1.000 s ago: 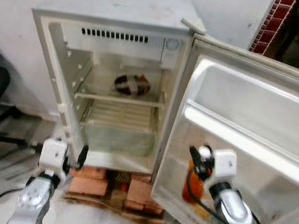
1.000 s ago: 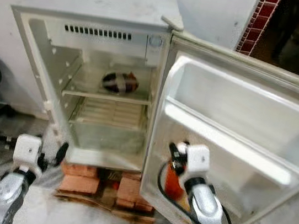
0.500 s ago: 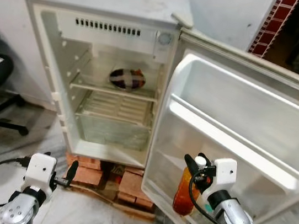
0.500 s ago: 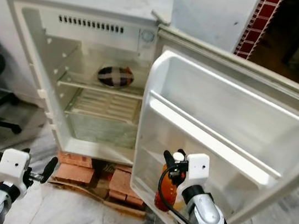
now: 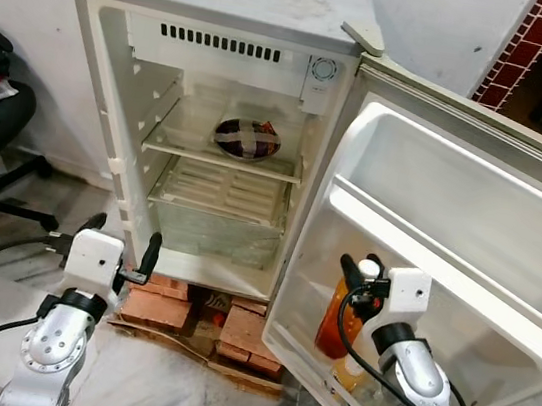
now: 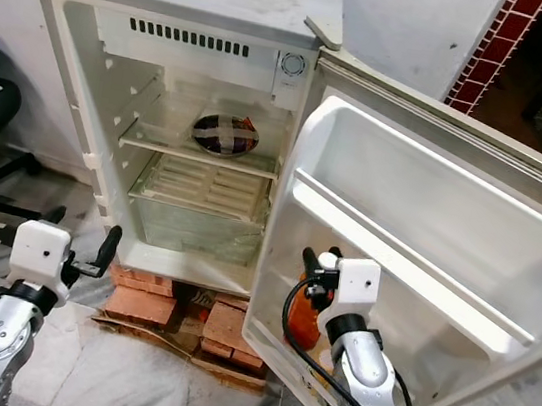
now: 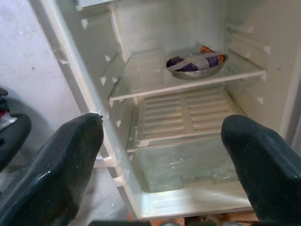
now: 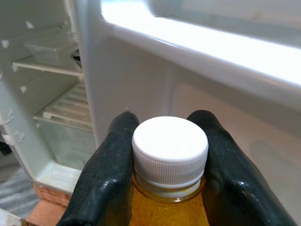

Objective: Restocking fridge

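Right tool [image 8: 169, 160] pinching white-capped orange bottle [image 5: 335, 323] at fridge door [image 5: 468, 241] | left tool [image 7: 160, 155] spread, facing fridge [image 5: 227, 15] shelves

You have two silver metal arms, each ending in a boxy white wrist housing. The left gripper [image 5: 122, 243] and right gripper [image 5: 357, 276] carry long, rounded black fingers [image 7: 61, 165]. Black cables loop along both forearms.
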{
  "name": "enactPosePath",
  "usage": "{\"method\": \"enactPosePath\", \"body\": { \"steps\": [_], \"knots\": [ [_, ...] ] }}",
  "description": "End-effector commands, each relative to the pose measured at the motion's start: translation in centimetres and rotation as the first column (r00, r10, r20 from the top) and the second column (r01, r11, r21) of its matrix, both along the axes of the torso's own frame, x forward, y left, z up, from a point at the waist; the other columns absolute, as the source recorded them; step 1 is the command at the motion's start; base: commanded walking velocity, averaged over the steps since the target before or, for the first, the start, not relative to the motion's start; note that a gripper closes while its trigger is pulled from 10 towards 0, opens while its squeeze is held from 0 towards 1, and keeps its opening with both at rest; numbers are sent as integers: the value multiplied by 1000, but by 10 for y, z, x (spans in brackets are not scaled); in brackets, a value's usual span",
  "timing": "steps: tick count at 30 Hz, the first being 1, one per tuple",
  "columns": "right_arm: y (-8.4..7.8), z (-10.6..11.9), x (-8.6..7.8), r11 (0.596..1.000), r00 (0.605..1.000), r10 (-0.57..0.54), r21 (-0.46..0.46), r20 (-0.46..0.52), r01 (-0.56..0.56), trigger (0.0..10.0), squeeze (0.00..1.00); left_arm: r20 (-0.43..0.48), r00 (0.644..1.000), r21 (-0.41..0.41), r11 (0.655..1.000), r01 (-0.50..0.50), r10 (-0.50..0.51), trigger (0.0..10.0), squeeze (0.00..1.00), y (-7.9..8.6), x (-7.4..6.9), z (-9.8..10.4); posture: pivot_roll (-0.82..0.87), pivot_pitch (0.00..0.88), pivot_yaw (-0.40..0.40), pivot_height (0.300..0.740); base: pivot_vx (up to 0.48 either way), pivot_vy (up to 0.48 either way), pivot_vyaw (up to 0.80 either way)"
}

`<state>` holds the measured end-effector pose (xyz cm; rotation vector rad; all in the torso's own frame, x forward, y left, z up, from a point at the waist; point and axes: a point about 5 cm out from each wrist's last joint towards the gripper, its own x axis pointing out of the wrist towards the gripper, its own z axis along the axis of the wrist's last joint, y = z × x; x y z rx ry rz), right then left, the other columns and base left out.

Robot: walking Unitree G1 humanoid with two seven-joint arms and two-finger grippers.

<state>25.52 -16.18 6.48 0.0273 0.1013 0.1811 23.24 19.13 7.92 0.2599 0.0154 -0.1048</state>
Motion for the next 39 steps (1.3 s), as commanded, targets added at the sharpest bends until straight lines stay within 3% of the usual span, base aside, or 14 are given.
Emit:
{"method": "enactPosePath", "body": {
  "steps": [1,9,29,39],
  "knots": [
    [-6,2,1,999,999,-34,-2,17,34,10000,0,-7,999,7,999,42,-42,10000,0,-11,-2,-3,52,0,-40,740,0,0,0],
    [-4,-5,-5,999,999,-37,10,-5,37,10000,0,-55,997,-32,998,47,-49,10000,0,-17,-10,-13,52,0,-41,731,0,0,0],
    [-5,-1,-1,1000,1000,-27,6,13,27,10000,0,-75,997,-72,997,-11,6,10000,0,-9,-4,-16,41,0,-43,611,0,0,0],
    [-8,0,5,999,999,-33,-5,21,34,10000,0,-77,997,-73,997,-24,18,10000,0,-5,0,-16,43,0,-42,611,0,0,0]
  ]
}}
